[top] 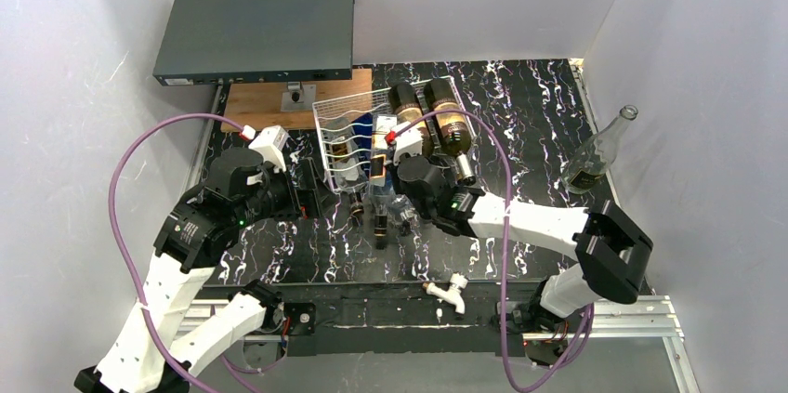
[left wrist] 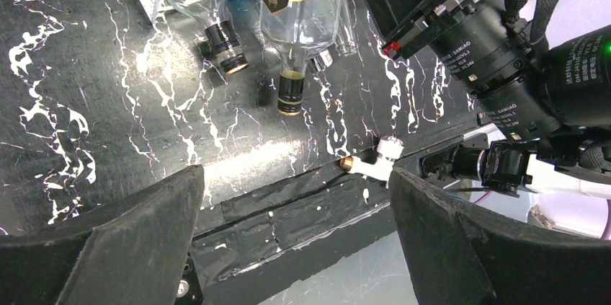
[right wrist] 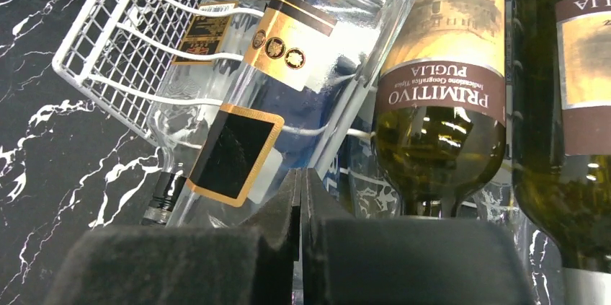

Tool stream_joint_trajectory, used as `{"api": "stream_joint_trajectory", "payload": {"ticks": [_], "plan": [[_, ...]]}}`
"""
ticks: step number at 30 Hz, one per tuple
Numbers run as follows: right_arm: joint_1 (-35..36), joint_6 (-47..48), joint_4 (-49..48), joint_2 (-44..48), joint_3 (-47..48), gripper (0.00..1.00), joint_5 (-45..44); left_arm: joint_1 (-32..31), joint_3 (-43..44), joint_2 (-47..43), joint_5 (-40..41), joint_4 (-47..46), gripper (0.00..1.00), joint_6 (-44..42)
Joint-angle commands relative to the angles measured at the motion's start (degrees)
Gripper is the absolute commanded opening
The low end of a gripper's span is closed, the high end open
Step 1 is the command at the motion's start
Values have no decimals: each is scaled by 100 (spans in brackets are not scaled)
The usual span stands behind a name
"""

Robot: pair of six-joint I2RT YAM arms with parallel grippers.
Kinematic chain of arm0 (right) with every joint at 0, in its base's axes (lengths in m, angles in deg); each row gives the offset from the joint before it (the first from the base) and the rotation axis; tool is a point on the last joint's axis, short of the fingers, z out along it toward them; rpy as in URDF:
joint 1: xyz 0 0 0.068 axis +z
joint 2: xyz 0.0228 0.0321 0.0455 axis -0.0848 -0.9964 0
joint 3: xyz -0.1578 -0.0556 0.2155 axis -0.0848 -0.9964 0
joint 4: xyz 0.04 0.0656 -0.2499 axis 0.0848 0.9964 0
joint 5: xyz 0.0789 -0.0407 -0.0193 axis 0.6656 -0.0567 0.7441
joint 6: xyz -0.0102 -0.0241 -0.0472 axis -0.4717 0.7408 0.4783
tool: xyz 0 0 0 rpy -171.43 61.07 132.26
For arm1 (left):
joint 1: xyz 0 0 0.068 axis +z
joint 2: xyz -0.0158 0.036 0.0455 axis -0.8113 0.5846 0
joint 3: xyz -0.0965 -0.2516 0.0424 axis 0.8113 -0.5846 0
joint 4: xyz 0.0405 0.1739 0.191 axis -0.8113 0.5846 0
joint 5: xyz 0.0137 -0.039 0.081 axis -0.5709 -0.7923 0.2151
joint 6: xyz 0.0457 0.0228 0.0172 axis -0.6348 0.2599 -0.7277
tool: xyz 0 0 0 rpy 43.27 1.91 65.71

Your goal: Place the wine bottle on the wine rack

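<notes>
The clear wine bottle (right wrist: 288,67) lies askew on top of the wine rack (top: 339,114) among others, neck pointing near, so placement does not look done yet. The right gripper (right wrist: 301,189) is clenched on nothing just before it; the left gripper (left wrist: 295,182) gapes empty. A spare bottle (top: 599,151) leans far right, off the rack.

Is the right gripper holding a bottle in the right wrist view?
No: the right gripper is shut, its fingers pressed together on nothing, with the bottles lying beyond them.
</notes>
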Motion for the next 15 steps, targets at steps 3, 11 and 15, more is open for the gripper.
{"api": "stream_joint_trajectory", "payload": {"ticks": [3,11,15], "plan": [[-43,-297,-240,-597,256,1,270,-16,83,-17,-49,-5,99,-68],[-60,-388,72,-931,739,1,242,-14,-136,-23,-85,-53,99,-51],[-69,-418,339,-1044,979,1,383,-14,-469,118,-280,-204,99,89]]}}
